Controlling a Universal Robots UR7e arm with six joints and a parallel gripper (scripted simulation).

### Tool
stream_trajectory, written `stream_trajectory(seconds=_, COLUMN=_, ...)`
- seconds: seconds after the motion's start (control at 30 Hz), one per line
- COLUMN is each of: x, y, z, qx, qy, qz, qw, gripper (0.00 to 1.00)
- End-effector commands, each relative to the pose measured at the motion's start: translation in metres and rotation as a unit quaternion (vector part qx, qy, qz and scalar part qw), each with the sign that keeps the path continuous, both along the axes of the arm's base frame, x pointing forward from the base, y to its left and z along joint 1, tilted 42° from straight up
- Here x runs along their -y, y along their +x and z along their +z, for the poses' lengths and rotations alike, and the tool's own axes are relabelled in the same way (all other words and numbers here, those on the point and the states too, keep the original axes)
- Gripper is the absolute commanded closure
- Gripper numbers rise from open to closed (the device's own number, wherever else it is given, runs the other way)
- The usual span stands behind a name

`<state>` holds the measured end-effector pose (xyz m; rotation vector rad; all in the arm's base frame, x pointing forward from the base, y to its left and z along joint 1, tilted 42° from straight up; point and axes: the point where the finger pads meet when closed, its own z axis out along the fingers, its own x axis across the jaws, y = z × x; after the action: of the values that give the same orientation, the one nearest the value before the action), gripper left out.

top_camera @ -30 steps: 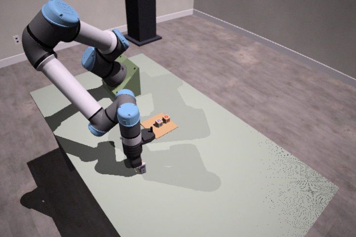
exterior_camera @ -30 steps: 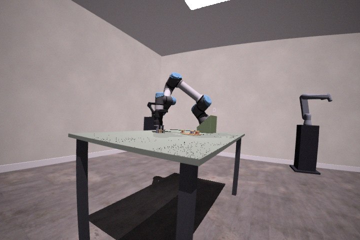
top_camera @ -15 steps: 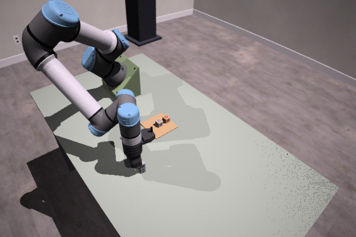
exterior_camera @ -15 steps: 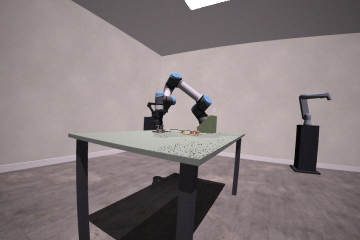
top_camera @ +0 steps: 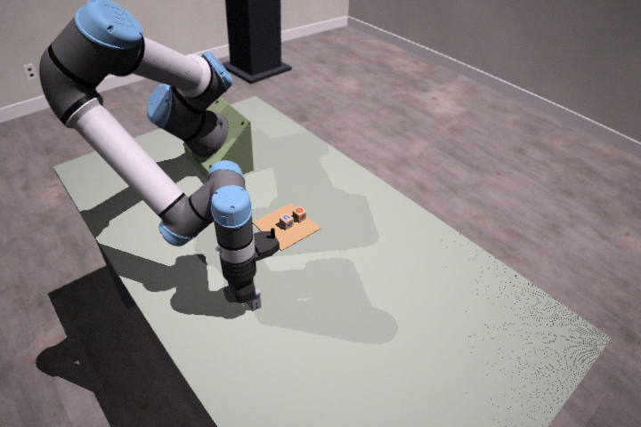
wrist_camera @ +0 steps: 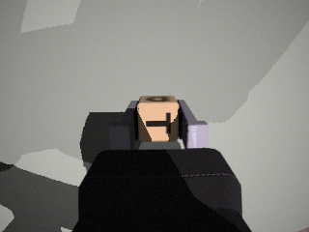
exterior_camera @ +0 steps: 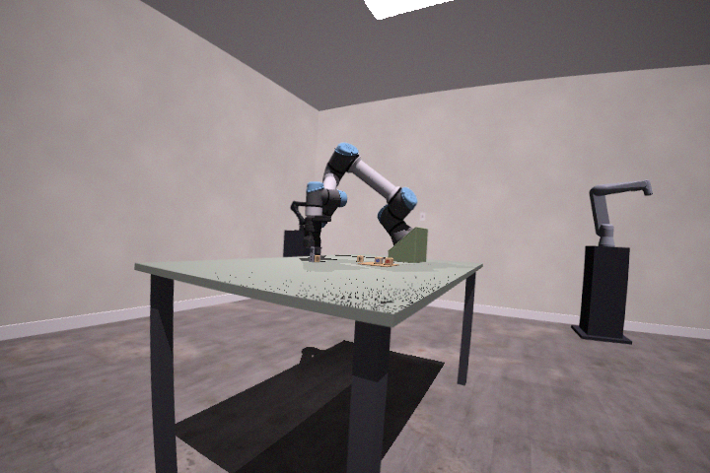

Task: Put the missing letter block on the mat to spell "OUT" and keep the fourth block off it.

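My gripper point(top_camera: 251, 301) point(exterior_camera: 314, 255) point(wrist_camera: 157, 112) is low over the table top, well off the orange mat point(top_camera: 304, 232) point(exterior_camera: 374, 264). Its fingers are shut on the sides of a tan block with a black T point(wrist_camera: 157, 123) point(top_camera: 255, 303), which rests on the table with the T on top. On the mat stand a block with a blue U point(top_camera: 286, 221) and a block with a red O point(top_camera: 299, 214), side by side. In the exterior view a third small block point(exterior_camera: 360, 259) shows at the mat's left end; its letter is too small to read.
The green robot base block point(top_camera: 235, 135) stands at the back of the table point(top_camera: 432, 311). The arm's wrist and its black camera bracket point(top_camera: 268, 241) hang over the table, off the mat. A dark pillar point(top_camera: 253, 35) and a second arm on a pedestal point(exterior_camera: 604, 290) stand on the floor.
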<state>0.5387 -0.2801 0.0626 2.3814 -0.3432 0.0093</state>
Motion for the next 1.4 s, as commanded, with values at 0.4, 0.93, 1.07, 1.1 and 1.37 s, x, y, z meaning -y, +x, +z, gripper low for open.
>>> stream_trajectory(seconds=0.4, x=0.0, y=0.0, z=0.001, qx=0.001, qy=0.0, qz=0.0, qw=1.0, gripper=0.43)
stream_trajectory(seconds=0.93, x=0.0, y=0.0, z=0.001, qx=0.001, qy=0.0, qz=0.0, qw=1.0, gripper=0.43)
stream_trajectory(seconds=1.07, x=-0.001, y=0.001, z=0.002, qx=0.001, qy=0.0, qz=0.0, qw=1.0, gripper=0.43)
stream_trajectory(seconds=1.1, x=-0.002, y=0.001, z=0.003, qx=0.001, qy=0.0, qz=0.0, qw=1.0, gripper=0.43)
stream_trajectory(seconds=1.37, x=-0.025, y=0.004, z=0.028, qx=0.001, qy=0.0, qz=0.0, qw=1.0, gripper=0.43)
